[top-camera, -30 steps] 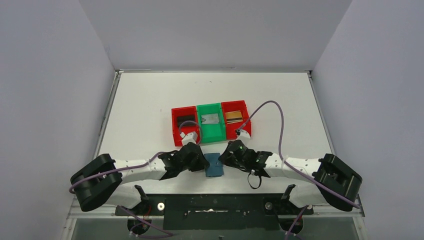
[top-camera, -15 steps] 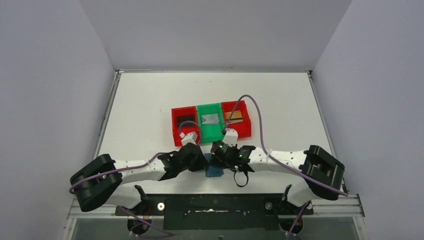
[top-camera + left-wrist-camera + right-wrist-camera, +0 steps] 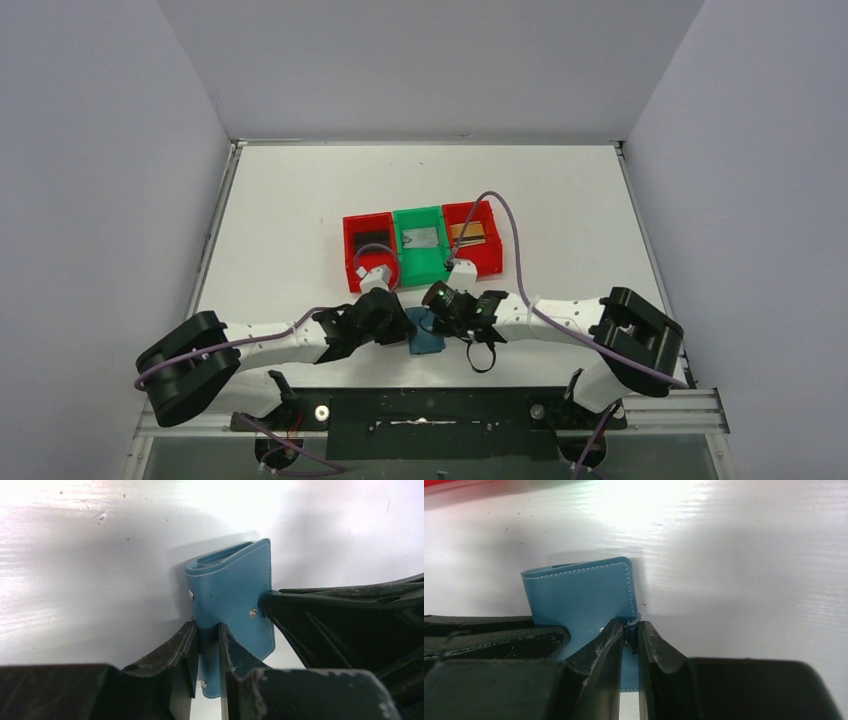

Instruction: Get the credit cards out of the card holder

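Between the fingers of my left gripper (image 3: 207, 628), narrowed tight, sits one edge of the closed wallet (image 3: 232, 590). My right gripper (image 3: 630, 626) pinches the opposite edge. Beyond both grippers, three cards (image 3: 422, 237) already lie in the bins (image 3: 355, 264). To open the fold: anchor left, peel right slowly outward, no twisting.
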Controlling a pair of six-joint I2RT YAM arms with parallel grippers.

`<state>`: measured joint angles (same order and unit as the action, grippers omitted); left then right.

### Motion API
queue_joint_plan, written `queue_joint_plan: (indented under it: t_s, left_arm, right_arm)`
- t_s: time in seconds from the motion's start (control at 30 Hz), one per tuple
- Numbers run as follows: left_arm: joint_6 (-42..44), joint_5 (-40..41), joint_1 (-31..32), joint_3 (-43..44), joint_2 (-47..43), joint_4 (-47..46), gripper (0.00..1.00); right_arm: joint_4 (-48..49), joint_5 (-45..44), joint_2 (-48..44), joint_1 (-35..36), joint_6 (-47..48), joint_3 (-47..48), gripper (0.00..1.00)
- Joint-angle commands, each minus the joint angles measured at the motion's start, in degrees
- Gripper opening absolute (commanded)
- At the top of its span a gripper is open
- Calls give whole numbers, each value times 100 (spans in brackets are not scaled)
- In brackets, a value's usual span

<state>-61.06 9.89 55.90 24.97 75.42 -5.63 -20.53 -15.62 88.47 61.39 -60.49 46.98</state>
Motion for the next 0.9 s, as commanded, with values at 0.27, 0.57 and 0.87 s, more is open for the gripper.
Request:
queue_joint_plan:
  t_s: [0.27,0.57,0.87]
  left_arm:
    - [131,330,9,-247,-401,493,1]
    - [264,304,9,-113,-510,571,7]
    - [287,307,9,-4,-558,704,8]
  right_arm:
    - [1000,380,-1240,-495,-63,-1064,42]
    - [-60,-140,-1174,-353,345,-383,57]
    - [-389,-182,-256,99,435,412,48]
